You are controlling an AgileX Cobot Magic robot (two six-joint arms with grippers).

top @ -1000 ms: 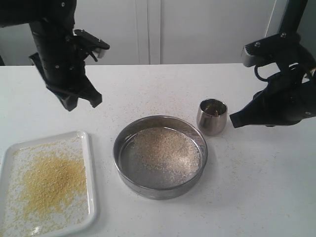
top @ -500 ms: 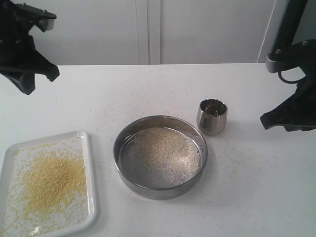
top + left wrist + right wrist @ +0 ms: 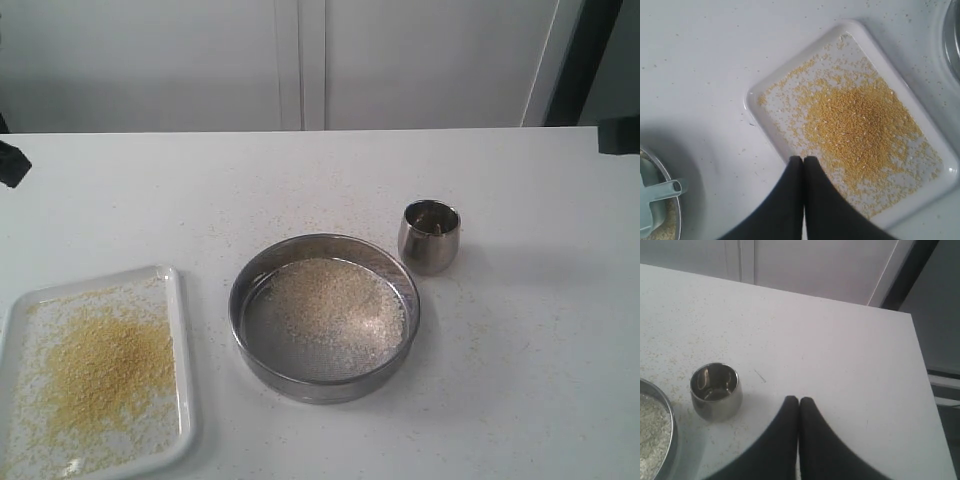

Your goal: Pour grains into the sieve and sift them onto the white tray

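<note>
We judge the sifting done: golden grains [image 3: 105,370] lie heaped on the white tray [image 3: 186,350] by the surface's left edge, the sieve [image 3: 325,388] sits mid-surface keeping pale coarse bits [image 3: 335,300], and our left fingers [image 3: 785,210] and right fingers [image 3: 812,445] hang clenched on nothing.

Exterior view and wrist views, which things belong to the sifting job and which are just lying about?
Belong to the job:
sieve, pale coarse bits left on its mesh
white tray
grains heaped on it
steel cup, probably the pouring vessel

Lying about:
steel-rimmed container, seen only in the left wrist view
pale green scoop inside it
</note>
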